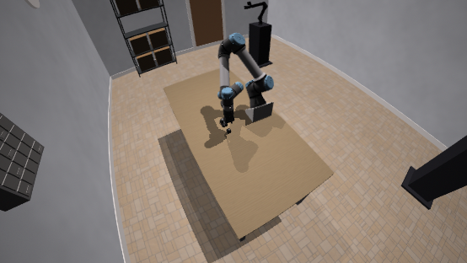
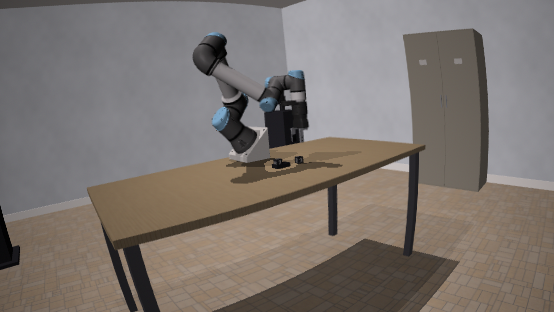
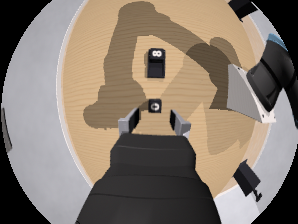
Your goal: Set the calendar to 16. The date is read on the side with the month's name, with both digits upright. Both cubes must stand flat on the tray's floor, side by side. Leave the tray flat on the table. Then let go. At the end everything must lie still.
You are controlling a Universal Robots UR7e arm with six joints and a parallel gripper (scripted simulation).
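A small black tray lies flat on the wooden table. One black cube stands in the tray's far part, with a white 8 on top. A second black cube stands on the table outside the tray, a short way from it. My gripper is open and empty. It hangs straight above this loose cube, with the fingers clear of it.
The robot's white base wedge stands on the table close to the tray. A grey cabinet stands by the wall, and a shelf rack and a black pedestal stand beyond the table.
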